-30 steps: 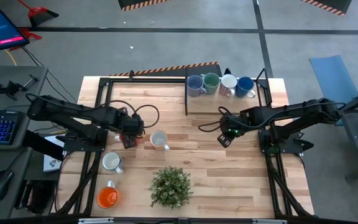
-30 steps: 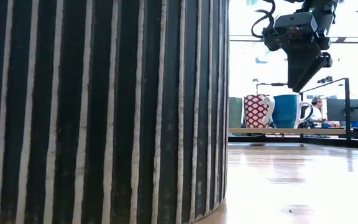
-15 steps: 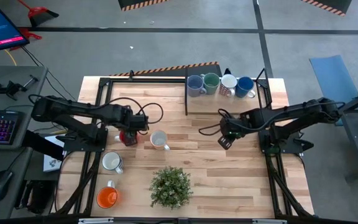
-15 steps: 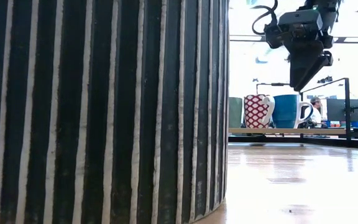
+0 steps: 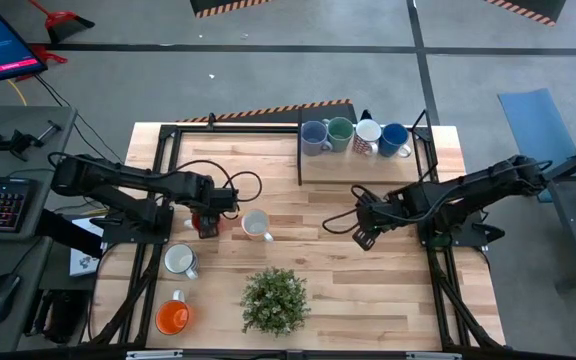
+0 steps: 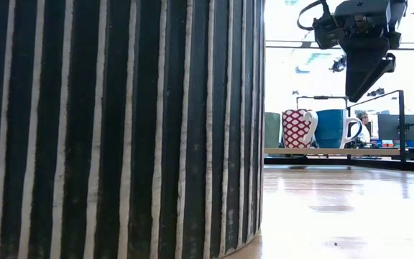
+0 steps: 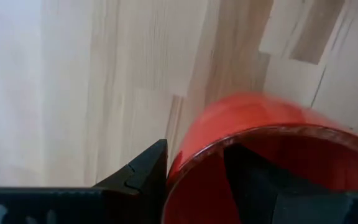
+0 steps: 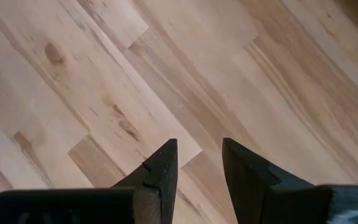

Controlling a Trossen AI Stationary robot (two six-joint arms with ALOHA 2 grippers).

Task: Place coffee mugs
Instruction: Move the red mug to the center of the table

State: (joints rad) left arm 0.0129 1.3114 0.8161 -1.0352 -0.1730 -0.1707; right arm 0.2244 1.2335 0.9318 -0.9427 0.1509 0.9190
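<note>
My left gripper [image 5: 206, 220] is part open at the red mug [image 5: 205, 222] at the table's left middle. The white mug [image 5: 256, 224] stands just right of it, the cream mug [image 5: 180, 260] nearer and the orange mug [image 5: 173, 317] near the front edge. On the raised shelf [image 5: 368, 160] at the far edge stand the lavender-blue [image 5: 314, 136], green [image 5: 340, 133], red-patterned white [image 5: 367, 137] and blue [image 5: 395, 140] mugs. My right gripper [image 5: 365, 238] hangs over bare wood right of centre, its fingers [image 8: 160, 165] a narrow gap apart and holding nothing. My left gripper straddles the red mug's rim [image 7: 185, 165], not yet gripping it. One finger [image 7: 145, 174] is outside the wall and the other [image 7: 253, 180] inside the cup, coming from above. Whether the mug's base is on the table, I cannot tell.
The leafy potted plant [image 5: 275, 300] stands near the front edge at centre; its striped pot [image 6: 121, 129] fills the left of the low view. A black frame [image 5: 300, 150] edges the shelf. Bare wood lies between the plant and the shelf.
My right gripper has moved away from the shelf toward the table's near edge, with nothing in it. My left gripper has come down onto the red mug.
</note>
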